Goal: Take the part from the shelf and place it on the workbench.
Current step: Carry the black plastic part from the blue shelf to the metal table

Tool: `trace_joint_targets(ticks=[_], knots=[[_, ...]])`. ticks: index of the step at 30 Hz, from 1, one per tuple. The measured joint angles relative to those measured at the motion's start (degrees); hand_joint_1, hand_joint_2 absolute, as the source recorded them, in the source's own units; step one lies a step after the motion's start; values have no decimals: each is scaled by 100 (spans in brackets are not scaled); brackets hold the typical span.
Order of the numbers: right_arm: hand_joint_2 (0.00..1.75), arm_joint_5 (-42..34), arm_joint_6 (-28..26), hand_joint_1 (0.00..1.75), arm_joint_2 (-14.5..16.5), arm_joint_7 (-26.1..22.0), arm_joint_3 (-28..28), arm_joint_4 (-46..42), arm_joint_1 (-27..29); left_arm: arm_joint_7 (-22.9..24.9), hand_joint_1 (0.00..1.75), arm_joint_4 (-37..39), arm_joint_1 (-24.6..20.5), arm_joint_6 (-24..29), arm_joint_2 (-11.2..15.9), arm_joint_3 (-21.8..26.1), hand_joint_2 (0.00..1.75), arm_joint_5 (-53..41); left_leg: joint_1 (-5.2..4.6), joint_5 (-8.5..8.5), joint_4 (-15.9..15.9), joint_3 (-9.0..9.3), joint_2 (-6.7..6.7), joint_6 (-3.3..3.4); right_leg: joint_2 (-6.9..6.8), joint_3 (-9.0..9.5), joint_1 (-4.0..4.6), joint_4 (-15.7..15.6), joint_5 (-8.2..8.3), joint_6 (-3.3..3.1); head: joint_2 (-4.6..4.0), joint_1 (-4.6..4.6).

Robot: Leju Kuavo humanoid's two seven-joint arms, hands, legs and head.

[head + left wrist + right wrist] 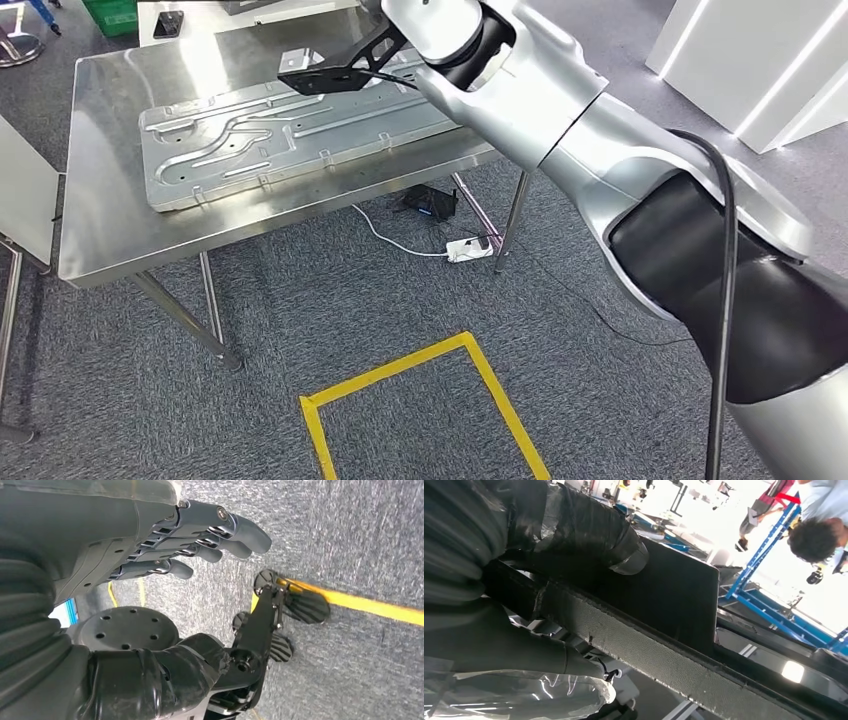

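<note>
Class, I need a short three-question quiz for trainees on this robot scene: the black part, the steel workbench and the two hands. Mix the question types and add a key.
1. True or false: the black part lies flat on the floor.
2. Which hand holds the part? A) left hand B) right hand
3. Fill in: on the workbench lies a large ribbed metal ____.

Key:
1. False; it is held up above the workbench.
2. B; the left hand hangs over the carpet with nothing in it.
3. plate
</note>
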Motion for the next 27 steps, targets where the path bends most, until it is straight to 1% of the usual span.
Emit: trace_joint_targets(ticks=[1,2,3,4,5,6,7,8,9,10,11,12,13,14,16,17,18,22,24,25,27], knots=[[175,1,-2,175,-3,5,-1,-2,8,2,0,0,0,8,6,0,175,5,13,20,-66,54,6,25,14,-35,-2,99,-71,7,0,9],[175,2,-5,175,-7,10,-1,-3,20,9,0,0,-3,14,11,0,175,9,24,39,-123,103,12,49,35,-131,-5,320,-197,9,0,16],[175,3,-10,175,-10,11,-1,-3,37,23,0,0,-11,20,11,0,175,11,23,41,-146,130,16,63,53,-293,-14,654,-363,9,0,21],[175,3,-14,175,-13,10,-1,-2,62,44,0,0,-22,29,13,0,175,12,22,38,-150,139,15,73,65,-493,-20,1039,-533,14,0,21],[175,4,-18,175,-18,9,-1,-2,100,68,0,0,-29,43,14,0,175,14,23,31,-146,143,9,72,72,-670,-33,1359,-635,24,0,21],[175,4,-20,175,-26,7,0,-1,143,90,0,0,-31,57,14,0,175,17,30,20,-138,146,-3,61,71,-772,-52,1511,-637,39,0,22],[175,4,-21,175,-34,7,0,1,177,104,0,0,-29,68,15,0,175,21,42,4,-117,147,-21,37,71,-762,-77,1433,-525,56,0,23],[175,5,-26,175,-43,7,-1,1,199,108,0,0,-23,76,15,0,175,25,59,-22,-80,145,-41,2,71,-646,-108,1155,-333,76,0,24],[175,15,-36,175,-50,9,-1,1,211,105,0,0,-18,79,15,0,175,27,78,-58,-25,133,-59,-47,80,-482,-138,786,-159,101,0,24],[175,39,-54,175,-53,14,-1,-1,214,92,0,1,-15,81,21,0,175,27,85,-98,45,108,-76,-103,101,-333,-148,471,-32,115,0,24],[175,73,-73,175,-56,19,-1,-6,218,75,0,1,-15,84,27,0,175,26,90,-127,100,79,-89,-154,120,-245,-142,288,26,103,0,20],[175,116,-94,175,-57,27,-1,-13,225,55,0,2,-17,86,33,0,175,22,96,-153,147,50,-98,-195,140,-219,-129,219,28,74,0,18],[175,157,-110,175,-57,36,1,-21,232,34,0,2,-19,88,38,0,175,17,99,-157,170,31,-104,-186,152,-228,-109,227,32,34,0,15],[175,190,-121,175,-60,50,1,-27,238,20,0,2,-17,86,38,0,175,13,108,-152,172,24,-105,-138,152,-241,-100,233,37,0,0,13],[175,244,-141,175,-65,100,1,-30,241,-14,0,2,-7,81,37,0,175,-1,110,-136,155,27,-101,-10,169,-254,-91,226,48,-29,0,12],[175,267,-156,175,-68,132,0,-30,241,-28,0,2,-4,79,37,0,175,-11,107,-132,139,35,-96,19,181,-258,-87,226,51,-43,0,13],[175,289,-179,175,-71,167,0,-30,241,-42,0,2,-5,78,37,0,175,-21,106,-126,122,47,-90,24,194,-261,-84,226,52,-60,0,10],[175,323,-264,175,-94,261,0,-31,243,-63,0,2,-15,69,36,0,175,-36,108,-119,73,88,-68,13,210,-255,-65,229,37,-106,0,12],[175,338,-300,175,-110,290,0,-32,244,-63,0,2,-15,63,35,0,175,-38,111,-113,62,91,-64,-12,209,-255,-56,231,30,-118,0,12],[175,351,-314,175,-118,297,-1,-33,244,-62,0,2,-15,62,35,0,175,-39,114,-111,57,92,-64,-45,207,-256,-52,232,28,-121,0,12],[175,378,-326,175,-134,298,-2,-40,244,-58,0,2,-15,61,33,0,175,-40,125,-113,44,94,-64,-156,203,-257,-45,234,24,-128,0,13]])
